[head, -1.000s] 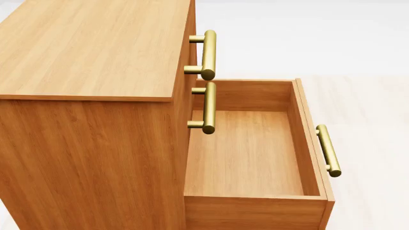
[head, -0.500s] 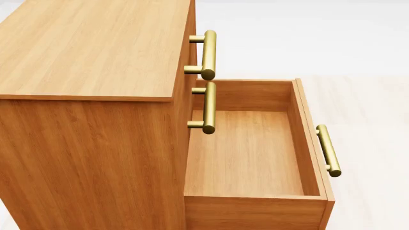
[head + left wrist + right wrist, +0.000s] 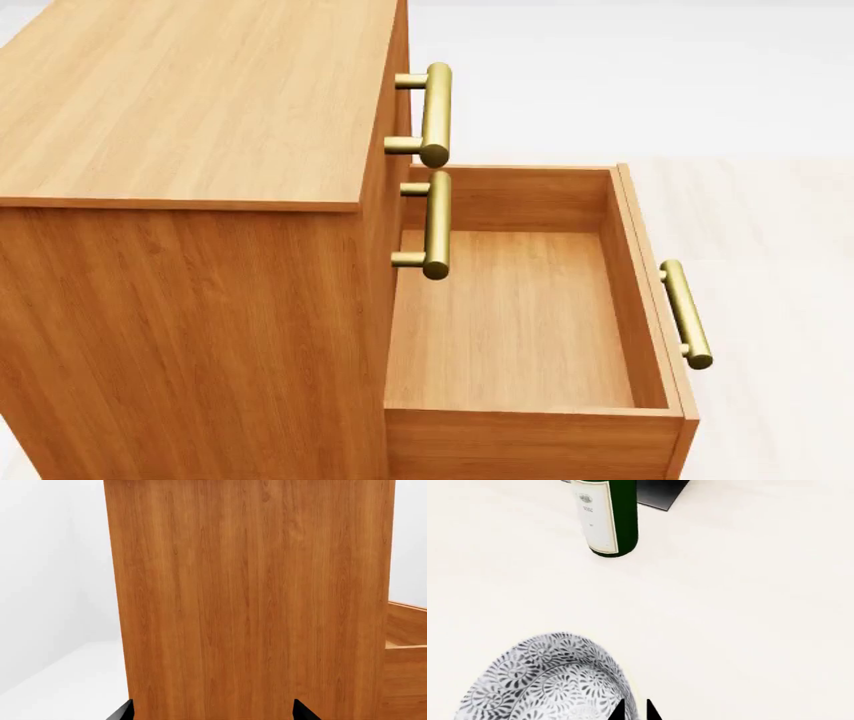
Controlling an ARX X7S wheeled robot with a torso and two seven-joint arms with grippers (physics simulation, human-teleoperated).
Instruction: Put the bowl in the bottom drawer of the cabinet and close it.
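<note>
The biggest thing is the boxy orange-brown wooden cabinet (image 3: 187,200), with three drawers one over the other and a brass bar handle on each. The two top drawers are shut, and only their brass handles (image 3: 435,115) stick out. The bottom drawer (image 3: 514,320), an orange-brown wooden box, is pulled far out, and there is nothing inside it; its own brass bar handle (image 3: 686,314) sits on the front. So the opening part looks done, but the bowl is not in yet and the drawer is not closed yet. The left gripper (image 3: 212,712) faces the plain side wall of the cabinet from close by, and its two black fingertips (image 3: 121,711) are spread wide apart with nothing between them. In the right wrist view there is a pale cream floor (image 3: 740,605), and on it a tall dark green wine bottle (image 3: 607,517) with a white label, well apart from the bowl. The small round deep bowl (image 3: 544,680), white-grey with a curly blue-grey flower pattern, is right at the right gripper (image 3: 635,711). The two black tips there are almost together at the bowl's edge, so I think they are pinching its rim, but too little shows to be sure. The bowl is nowhere in the head view, so it is not at the drawer yet. Next, I think, the bowl must be carried over and set down inside, and then the drawer pushed shut.
</note>
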